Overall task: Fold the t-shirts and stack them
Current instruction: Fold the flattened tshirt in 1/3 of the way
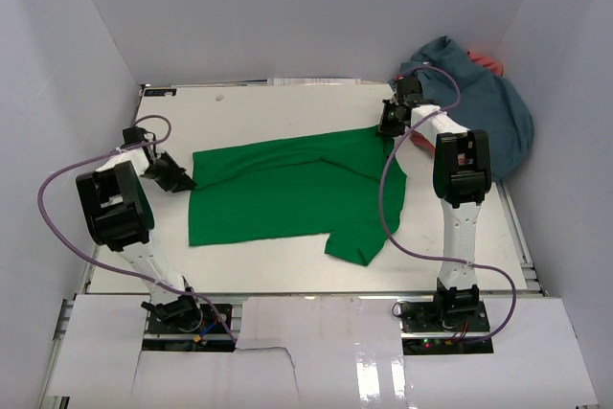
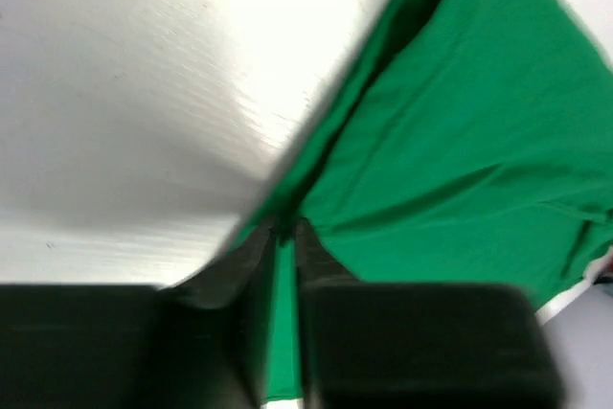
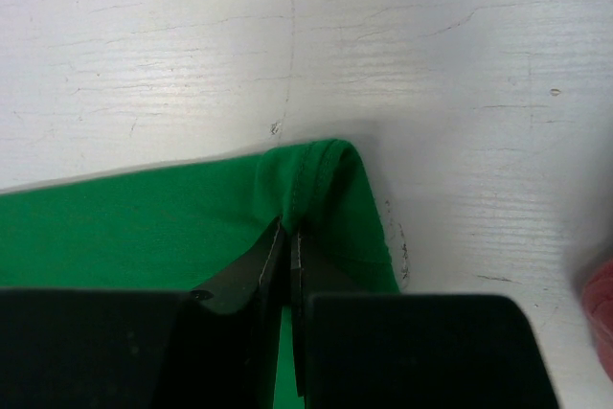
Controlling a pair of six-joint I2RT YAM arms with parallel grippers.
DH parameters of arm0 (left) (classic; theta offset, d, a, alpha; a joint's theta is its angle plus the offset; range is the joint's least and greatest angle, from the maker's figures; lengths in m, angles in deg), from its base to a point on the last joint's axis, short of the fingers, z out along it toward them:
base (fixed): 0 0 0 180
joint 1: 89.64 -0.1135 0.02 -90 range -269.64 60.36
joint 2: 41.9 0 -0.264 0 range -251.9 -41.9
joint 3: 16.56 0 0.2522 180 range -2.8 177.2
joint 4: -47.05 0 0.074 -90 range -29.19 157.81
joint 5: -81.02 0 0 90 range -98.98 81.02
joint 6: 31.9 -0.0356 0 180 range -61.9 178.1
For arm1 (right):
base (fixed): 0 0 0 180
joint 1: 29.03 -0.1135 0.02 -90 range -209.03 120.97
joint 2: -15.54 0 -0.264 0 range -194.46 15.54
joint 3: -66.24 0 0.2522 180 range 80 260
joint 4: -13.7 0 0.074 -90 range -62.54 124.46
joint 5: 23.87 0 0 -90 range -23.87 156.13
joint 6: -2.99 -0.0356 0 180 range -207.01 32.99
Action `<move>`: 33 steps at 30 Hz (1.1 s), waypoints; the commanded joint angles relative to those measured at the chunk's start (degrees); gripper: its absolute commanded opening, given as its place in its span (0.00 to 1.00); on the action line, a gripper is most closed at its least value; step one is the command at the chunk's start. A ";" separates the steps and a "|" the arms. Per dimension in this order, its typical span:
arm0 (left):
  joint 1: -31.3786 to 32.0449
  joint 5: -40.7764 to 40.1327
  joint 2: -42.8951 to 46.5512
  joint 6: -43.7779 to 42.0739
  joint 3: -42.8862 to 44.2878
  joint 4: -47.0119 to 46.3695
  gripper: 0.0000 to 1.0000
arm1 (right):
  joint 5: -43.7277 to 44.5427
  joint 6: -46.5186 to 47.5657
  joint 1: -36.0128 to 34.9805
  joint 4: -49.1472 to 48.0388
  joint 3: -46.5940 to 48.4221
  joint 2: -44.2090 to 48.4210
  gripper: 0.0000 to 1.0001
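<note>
Green t-shirt [image 1: 287, 189] stretched flat for folding
Your right end effector [image 3: 287, 237] pinches its shoulder end to pull it taut on the worktop [image 1: 287, 107]; the left end effector [image 2: 287, 229] sits narrowly parted at the opposite corner, grip unclear

Left arm [image 1: 115, 203] bent, left tool [image 1: 187, 180] low, jaws slightly parted; right arm [image 1: 462, 165] stretched far, right tool [image 1: 388, 129] clamped on the green t-shirt [image 1: 287, 189].
</note>
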 commanded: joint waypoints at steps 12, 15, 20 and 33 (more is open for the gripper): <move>-0.49 -0.93 0.70 2.14 6.47 0.06 0.41 | 0.27 1.50 -0.45 3.00 -1.05 4.32 0.62; -0.57 0.21 0.53 2.32 6.83 -0.03 0.41 | 0.36 1.59 -0.72 1.94 -4.73 8.27 0.63; -0.49 0.83 -0.44 2.58 7.53 -0.20 0.41 | -1.05 1.41 -1.07 1.59 -10.01 14.86 0.67; 6.09 5.66 2.29 0.04 14.91 -0.12 0.41 | -2.09 4.22 -2.65 2.91 -15.37 21.11 0.70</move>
